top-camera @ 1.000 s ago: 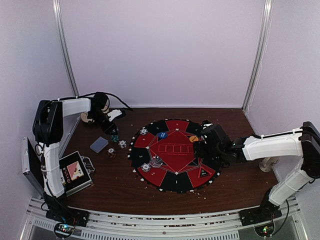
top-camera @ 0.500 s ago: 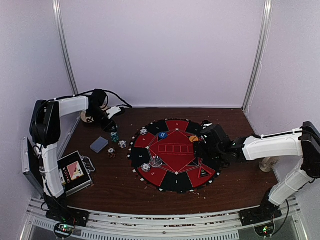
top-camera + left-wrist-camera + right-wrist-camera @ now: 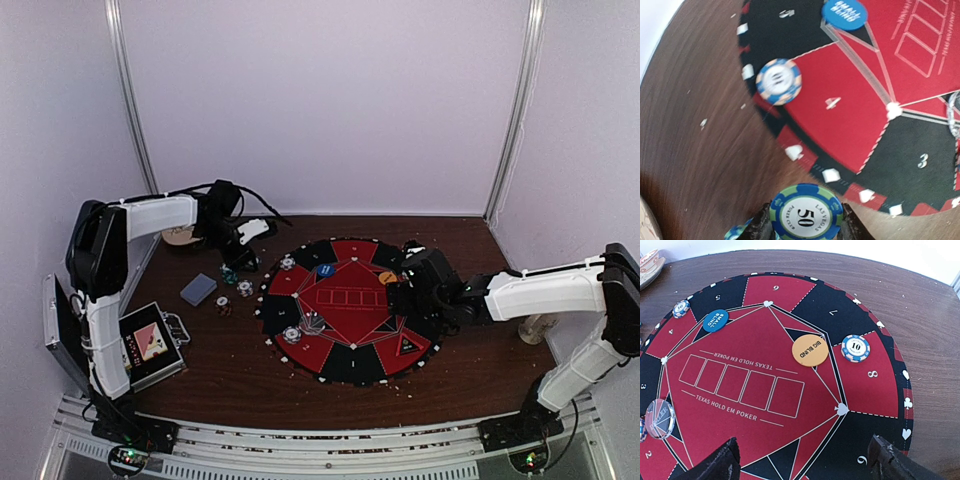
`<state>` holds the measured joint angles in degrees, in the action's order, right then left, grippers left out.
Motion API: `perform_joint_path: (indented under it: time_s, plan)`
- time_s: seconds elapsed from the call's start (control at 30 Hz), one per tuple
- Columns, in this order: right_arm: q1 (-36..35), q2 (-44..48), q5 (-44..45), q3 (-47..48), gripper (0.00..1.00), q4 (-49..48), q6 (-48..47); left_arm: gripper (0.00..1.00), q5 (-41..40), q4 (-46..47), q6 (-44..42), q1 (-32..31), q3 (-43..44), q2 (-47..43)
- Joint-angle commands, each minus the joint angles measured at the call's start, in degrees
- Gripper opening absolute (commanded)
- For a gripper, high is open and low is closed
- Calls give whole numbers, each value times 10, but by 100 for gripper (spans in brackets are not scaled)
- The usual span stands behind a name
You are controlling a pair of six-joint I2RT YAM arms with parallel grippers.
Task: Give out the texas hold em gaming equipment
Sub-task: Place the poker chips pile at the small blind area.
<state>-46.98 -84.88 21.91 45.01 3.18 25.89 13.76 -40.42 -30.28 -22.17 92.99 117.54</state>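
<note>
My left gripper (image 3: 238,260) is shut on a blue-and-green "50" poker chip (image 3: 806,212), held roughly flat just off the left edge of the round red-and-black poker mat (image 3: 350,300). More loose chips (image 3: 245,288) and a grey-blue card deck (image 3: 198,289) lie on the table left of the mat. On the mat are a "10" chip (image 3: 779,81) in sector 4, another "10" chip (image 3: 855,348) in sector 8, a blue small-blind button (image 3: 715,320) and an orange big-blind button (image 3: 810,350). My right gripper (image 3: 802,465) hangs open and empty over the mat's right side.
An open metal case (image 3: 150,345) lies at the front left. A beige saucer-like dish (image 3: 180,236) sits at the back left, behind my left arm. A clear dealer button (image 3: 659,418) lies on the mat. A beige object (image 3: 535,328) stands by my right arm.
My left gripper has moved right from the back-left corner to the mat's left edge. The right arm has not moved.
</note>
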Motion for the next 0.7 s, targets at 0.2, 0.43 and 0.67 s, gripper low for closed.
perform_joint_path:
  time_s: [0.2, 0.43, 0.67]
  plan:
    - [-3, -10, 11, 13, 90, -3, 0, 34, -15, 36, 19, -63, 44, 25]
    - [-4, -11, 13, 13, 90, -3, -1, 34, -21, 73, 21, -69, 54, 62]
    - [-3, -11, 12, 12, 90, -2, -2, 34, -23, 94, 22, -68, 60, 84]
